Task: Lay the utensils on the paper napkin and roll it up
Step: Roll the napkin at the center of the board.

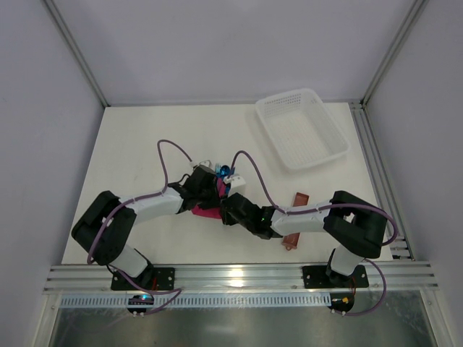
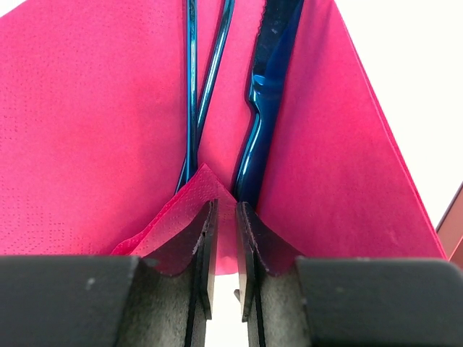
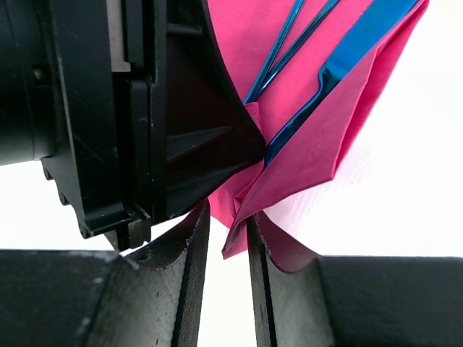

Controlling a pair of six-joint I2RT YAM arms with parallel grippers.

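The magenta paper napkin (image 2: 87,130) lies under three blue utensils (image 2: 194,94), whose handles converge toward my left gripper (image 2: 224,206). That gripper is still slightly open around a raised near corner of the napkin. In the right wrist view the napkin (image 3: 318,137) gathers to a point at the left gripper's black tip (image 3: 242,141), with the utensils (image 3: 347,54) lying in the fold. My right gripper (image 3: 228,217) is open; a folded napkin flap hangs between its jaws, against the right pad only. From above, both grippers meet over the napkin (image 1: 205,212).
A white mesh basket (image 1: 300,126) stands at the back right. A reddish-brown sleeve (image 1: 297,198) lies under the right arm, near the table's right side. The left gripper's body fills the left of the right wrist view.
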